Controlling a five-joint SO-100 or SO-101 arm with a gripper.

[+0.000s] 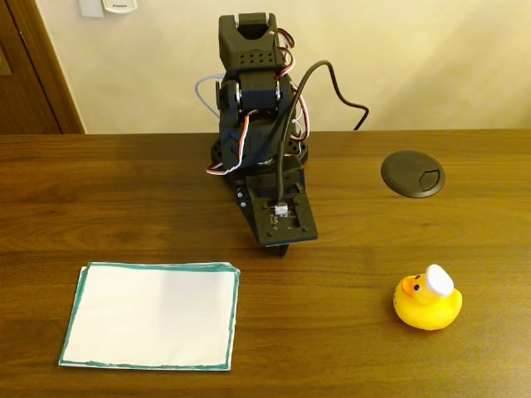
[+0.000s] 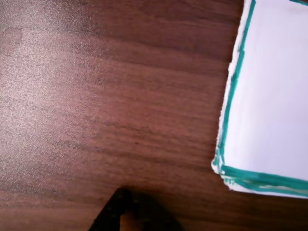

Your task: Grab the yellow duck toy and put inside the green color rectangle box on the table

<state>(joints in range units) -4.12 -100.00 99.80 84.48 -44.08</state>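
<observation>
No readable text; the wall plate's (image 1: 106, 7) small marking is too blurred.

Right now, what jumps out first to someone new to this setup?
The yellow duck at the fixed view's lower right, bright against the dark table. Next, the white sheet with a green border at lower left, nothing on it. The black arm sits folded at centre back, with a round grommet to its right.

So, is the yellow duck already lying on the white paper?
No, in the fixed view the duck sits on the bare table, far right of the paper.
</observation>
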